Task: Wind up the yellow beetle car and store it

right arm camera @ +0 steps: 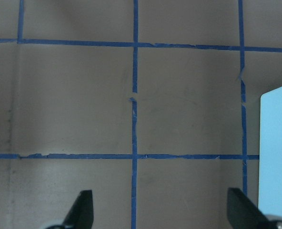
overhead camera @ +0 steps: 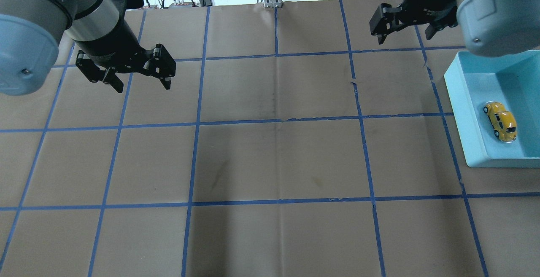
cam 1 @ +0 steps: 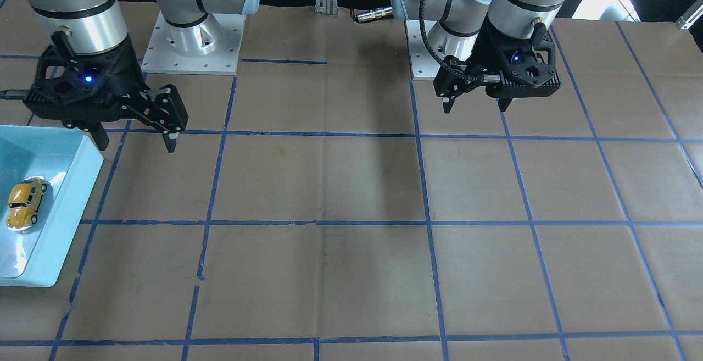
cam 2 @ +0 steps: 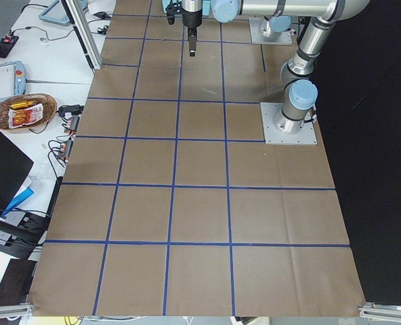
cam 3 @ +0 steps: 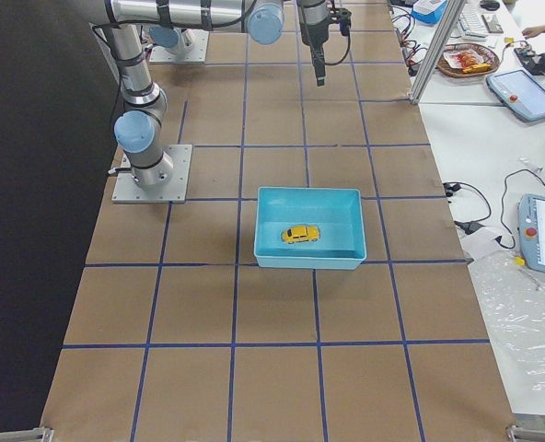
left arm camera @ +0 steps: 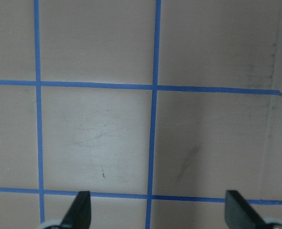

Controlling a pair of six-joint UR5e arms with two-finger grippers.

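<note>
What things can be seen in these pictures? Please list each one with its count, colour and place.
yellow beetle car: 1, yellow, on the floor of the tray
tray: 1, light blue, on the table at the robot's right side
table: 1, brown cover with a blue tape grid
snack basket: 1, brown, on the white bench beside the table
left hand: 1, black, open and empty, above the table
right hand: 1, black, open and empty, above the table near the tray
</note>
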